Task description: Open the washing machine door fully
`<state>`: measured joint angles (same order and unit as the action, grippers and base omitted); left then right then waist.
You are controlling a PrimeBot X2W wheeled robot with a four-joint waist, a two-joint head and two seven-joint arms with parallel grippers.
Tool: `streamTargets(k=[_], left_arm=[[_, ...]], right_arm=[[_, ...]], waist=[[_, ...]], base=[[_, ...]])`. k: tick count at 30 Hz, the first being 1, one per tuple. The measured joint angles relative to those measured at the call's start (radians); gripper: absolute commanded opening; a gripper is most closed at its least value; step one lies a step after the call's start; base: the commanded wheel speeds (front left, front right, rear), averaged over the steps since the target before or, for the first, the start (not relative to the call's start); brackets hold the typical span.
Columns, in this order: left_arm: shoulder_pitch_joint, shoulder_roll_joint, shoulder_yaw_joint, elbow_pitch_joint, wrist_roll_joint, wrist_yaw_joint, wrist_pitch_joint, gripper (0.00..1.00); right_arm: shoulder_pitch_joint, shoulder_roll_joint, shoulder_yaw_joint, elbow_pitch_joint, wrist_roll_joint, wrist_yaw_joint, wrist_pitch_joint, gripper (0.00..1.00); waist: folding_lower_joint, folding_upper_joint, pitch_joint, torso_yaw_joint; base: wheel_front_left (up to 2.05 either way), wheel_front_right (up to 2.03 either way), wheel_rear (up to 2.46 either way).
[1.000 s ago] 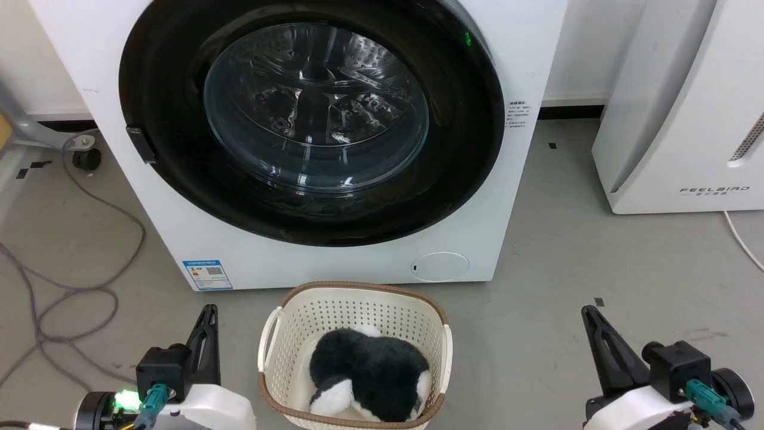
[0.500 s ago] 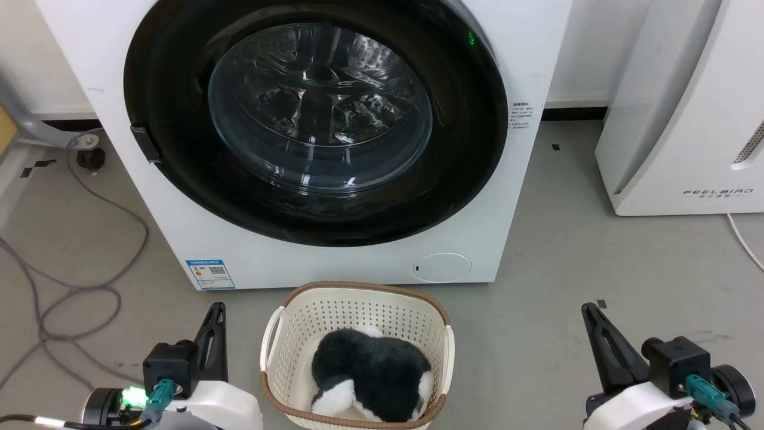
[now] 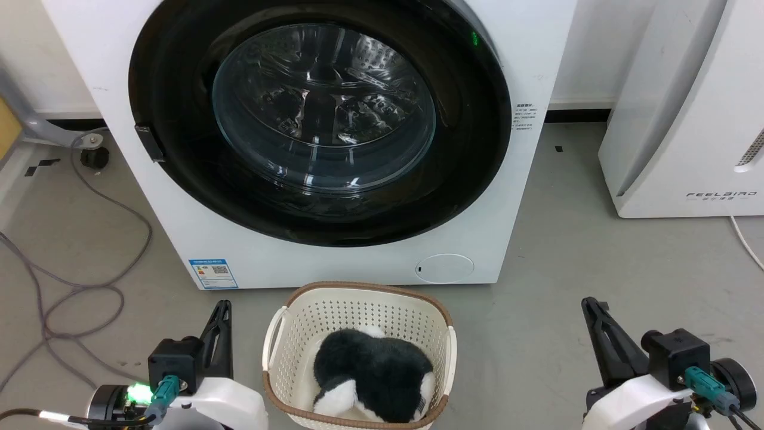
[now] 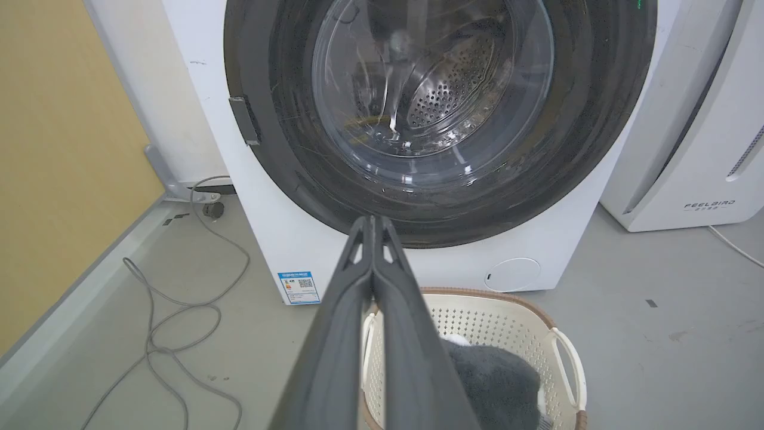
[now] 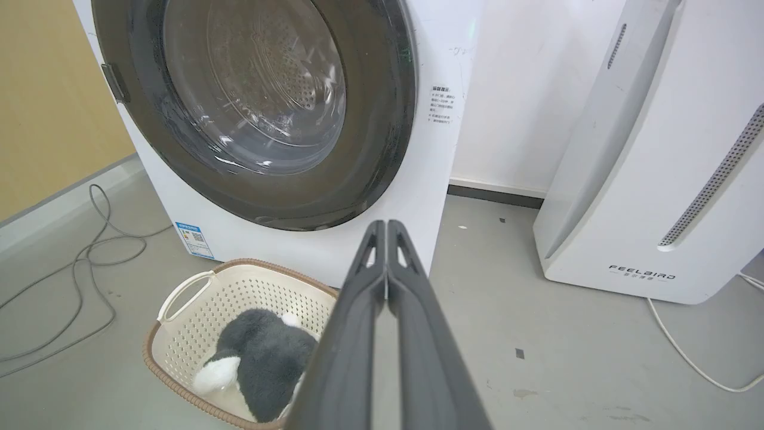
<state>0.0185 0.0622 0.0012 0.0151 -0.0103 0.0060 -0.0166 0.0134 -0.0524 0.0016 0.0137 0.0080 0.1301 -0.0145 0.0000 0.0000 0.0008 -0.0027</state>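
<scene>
Black and glossy, the washing machine door (image 3: 322, 119) covers nearly the whole width of the white washing machine (image 3: 179, 251), and its clear glass bowl bulges in the centre, with the perforated steel drum visible behind it. The door seems to lie flat against the front, so it looks closed, though the reflections make the edge hard to judge. A small grey handle piece (image 3: 149, 143) sits on the door's left edge, and a green light (image 3: 474, 39) glows near its upper right. Low on the machine's front there is a small round white flap (image 3: 444, 268). Just before the machine, on the grey floor, stands a cream basket (image 3: 358, 291) with a brown rim, and a black and white plush toy (image 3: 373, 370) lies inside it. The left gripper (image 3: 222, 307) is low at the left of the basket and the right gripper (image 3: 588, 303) is low at the right of it, both well apart from the door. Each points its fingers up toward the machine. In the wrist views the two fingers of the left gripper (image 4: 372, 220) are pressed together with nothing between them, and the right gripper (image 5: 385, 224) is the same. Grey cables (image 3: 77, 286) lie on the floor at the left, and a white appliance (image 3: 674, 119) stands at the right.
</scene>
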Motion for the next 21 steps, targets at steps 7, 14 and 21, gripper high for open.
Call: streamTargets(k=[7,14,21], left_arm=[[0.0,-0.003,0.0,0.001,-0.001,0.0,-0.001,1.0],[0.0,-0.004,-0.007,0.014,-0.006,0.0,-0.012,1.0],[0.0,-0.004,-0.016,0.026,-0.018,-0.002,-0.025,1.0]], right_arm=[[0.001,0.0,0.002,0.002,0.002,0.0,0.001,1.0],[0.003,0.0,0.002,0.005,0.003,0.0,-0.005,1.0],[0.009,0.0,0.001,0.006,0.014,0.0,-0.013,0.0]], waist=[[0.0,0.0,0.0,0.0],[0.0,0.0,0.0,0.0],[0.0,0.0,0.0,0.0]], base=[[0.0,0.0,0.0],[0.0,0.0,0.0],[0.0,0.0,0.0]])
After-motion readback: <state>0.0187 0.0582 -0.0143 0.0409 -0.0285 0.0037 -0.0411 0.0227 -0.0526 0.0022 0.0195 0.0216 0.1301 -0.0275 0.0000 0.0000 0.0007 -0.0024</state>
